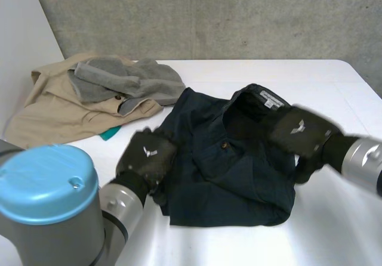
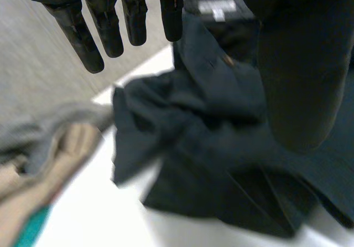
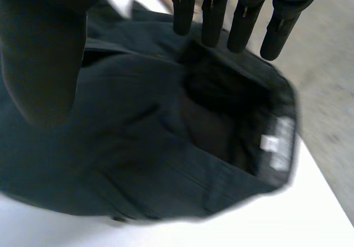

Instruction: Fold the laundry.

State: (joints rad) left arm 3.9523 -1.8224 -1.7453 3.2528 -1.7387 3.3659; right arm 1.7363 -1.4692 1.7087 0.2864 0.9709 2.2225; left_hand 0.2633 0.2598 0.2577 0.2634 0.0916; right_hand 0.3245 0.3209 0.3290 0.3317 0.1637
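The dark navy shorts lie rumpled and part-folded in the middle of the white bench, their waistband with a white label turned toward one o'clock. The left hand sits at the shorts' nine o'clock edge, its fingers straight and spread away from the thumb, with nothing in them. The right hand hangs by the three o'clock side near the waistband, and its fingers are likewise straight and empty above the cloth. At ten o'clock, close by, a beige garment carries a grey towel. The shorts look light, soft and limp, so they should sag and bunch wherever they are unsupported. They have no slick or breakable parts beyond small buttons. The firmer hold is likely the waistband or a seamed hem corner, pinched through both layers.
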